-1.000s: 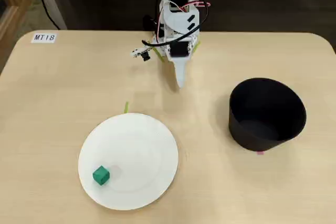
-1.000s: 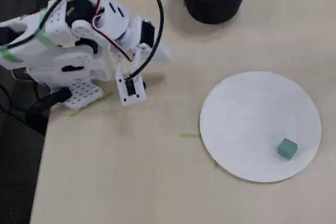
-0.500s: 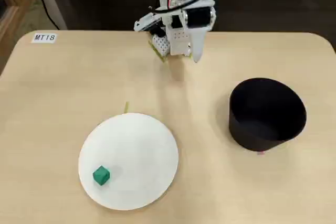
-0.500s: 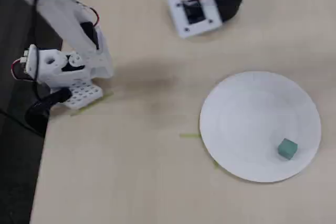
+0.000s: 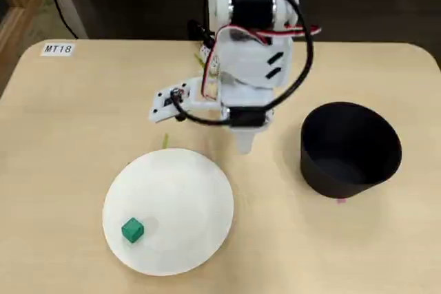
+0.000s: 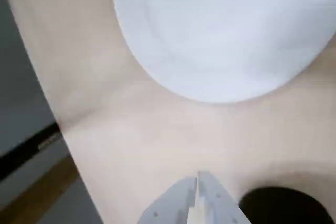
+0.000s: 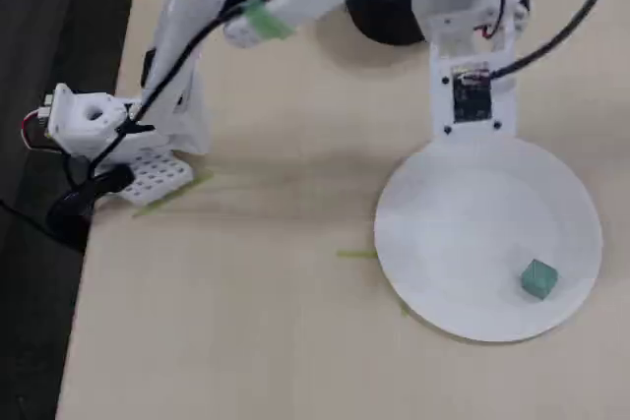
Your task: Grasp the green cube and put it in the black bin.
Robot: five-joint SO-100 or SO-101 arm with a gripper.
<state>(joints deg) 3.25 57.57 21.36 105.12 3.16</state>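
The green cube (image 5: 132,230) lies on the front left part of a round white plate (image 5: 179,191); it also shows in a fixed view (image 7: 538,278) near the plate's (image 7: 463,233) right edge. The black bin (image 5: 350,148) stands upright to the plate's right. My gripper (image 5: 244,144) hangs between plate and bin, just past the plate's far rim and well away from the cube. In the wrist view its fingertips (image 6: 198,178) are pressed together and hold nothing. That view shows the plate (image 6: 226,30) and the bin's rim (image 6: 283,205), but not the cube.
The arm's base (image 7: 89,120) sits at the table's edge. A label "MT18" (image 5: 57,49) is at the table's far left corner. A short green tape mark (image 5: 165,141) lies by the plate's far rim. The table has rounded corners and dark floor around it.
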